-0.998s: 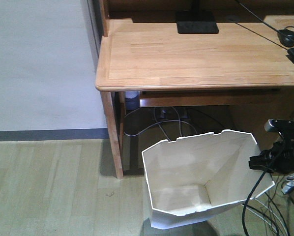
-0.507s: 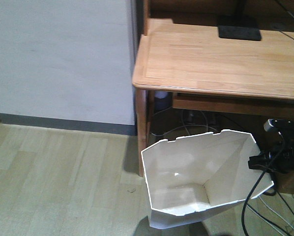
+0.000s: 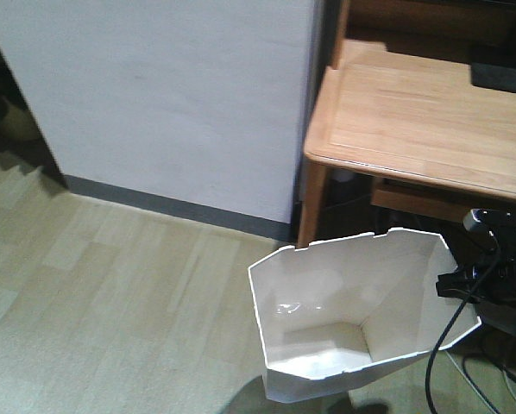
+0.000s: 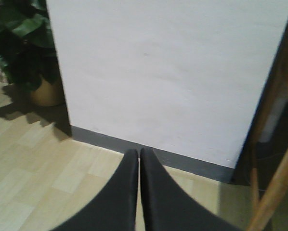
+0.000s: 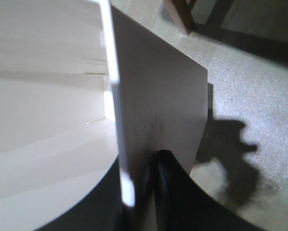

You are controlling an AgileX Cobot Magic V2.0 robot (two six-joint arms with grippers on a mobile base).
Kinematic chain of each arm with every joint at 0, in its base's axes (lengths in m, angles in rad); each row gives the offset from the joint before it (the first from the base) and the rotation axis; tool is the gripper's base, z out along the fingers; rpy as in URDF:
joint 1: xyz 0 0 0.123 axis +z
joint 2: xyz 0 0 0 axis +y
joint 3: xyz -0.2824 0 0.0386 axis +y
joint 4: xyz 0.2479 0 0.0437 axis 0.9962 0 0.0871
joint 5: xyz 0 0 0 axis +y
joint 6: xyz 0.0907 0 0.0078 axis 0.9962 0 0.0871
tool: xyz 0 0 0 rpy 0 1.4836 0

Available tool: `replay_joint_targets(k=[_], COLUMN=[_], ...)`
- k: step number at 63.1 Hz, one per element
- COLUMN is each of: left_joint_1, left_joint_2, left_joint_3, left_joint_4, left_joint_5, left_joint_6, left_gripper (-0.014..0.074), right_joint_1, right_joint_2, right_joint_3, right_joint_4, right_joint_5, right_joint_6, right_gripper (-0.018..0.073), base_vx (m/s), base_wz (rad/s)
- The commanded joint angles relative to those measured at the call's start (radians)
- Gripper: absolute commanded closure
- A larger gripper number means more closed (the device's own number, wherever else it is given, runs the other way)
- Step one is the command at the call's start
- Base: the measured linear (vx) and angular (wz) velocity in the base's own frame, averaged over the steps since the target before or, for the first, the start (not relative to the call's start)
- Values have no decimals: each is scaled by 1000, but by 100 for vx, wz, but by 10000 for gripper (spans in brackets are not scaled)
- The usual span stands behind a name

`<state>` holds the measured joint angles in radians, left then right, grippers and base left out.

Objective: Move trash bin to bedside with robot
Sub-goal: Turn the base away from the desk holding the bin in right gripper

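Front view first: the white bin (image 3: 327,293) hangs tilted at the near right, and my right gripper (image 3: 455,285) is clamped on its right rim. The wooden worktop (image 3: 413,121) is far right, and its leg (image 3: 312,203) stands just beyond the bin's far rim. That's my first worry: if I swing right, the rim could clip that leg and twist out of my hold. My black cable (image 3: 439,345) loops down beside the bin and could snag it. No bed in sight, so I judge there's plenty of travel left.

Left wrist view: my left gripper (image 4: 138,178) is pressed together and carrying nothing, pointing at the white wall (image 4: 153,72). A potted plant (image 4: 43,91) sits far left, so a wide turn that way has its own obstacle.

Right wrist view: the right gripper (image 5: 134,183) is pinching one thin side panel of the bin (image 5: 153,96), one finger inside and one outside. A one-sided hold on flexing plastic is the real risk, since a jolt from the base could let it slide free onto the floor (image 5: 250,86).
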<state>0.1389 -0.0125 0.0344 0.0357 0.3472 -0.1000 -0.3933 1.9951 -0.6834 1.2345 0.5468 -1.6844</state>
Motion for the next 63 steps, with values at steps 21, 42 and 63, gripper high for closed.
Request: replay_joint_targets(k=[21, 42, 63], left_joint_1=[-3, -3, -3], left_joint_2=[-14, -14, -14], left_joint_3=[3, 3, 3], left_joint_4=[-2, -2, -2], left_joint_5=[-66, -66, -66], left_joint_6=[-4, -4, -4], left_gripper=[603, 603, 603], right_joint_1=[-1, -1, -1], right_joint_2=[-65, -65, -65], right_joint_3=[-17, -17, -17], right_joint_4=[65, 65, 65], right_joint_5=[193, 194, 194], right_joint_6=[20, 20, 20], right_gripper=[564, 564, 564], base_vx=[4, 4, 6], base_wz=[51, 56, 38])
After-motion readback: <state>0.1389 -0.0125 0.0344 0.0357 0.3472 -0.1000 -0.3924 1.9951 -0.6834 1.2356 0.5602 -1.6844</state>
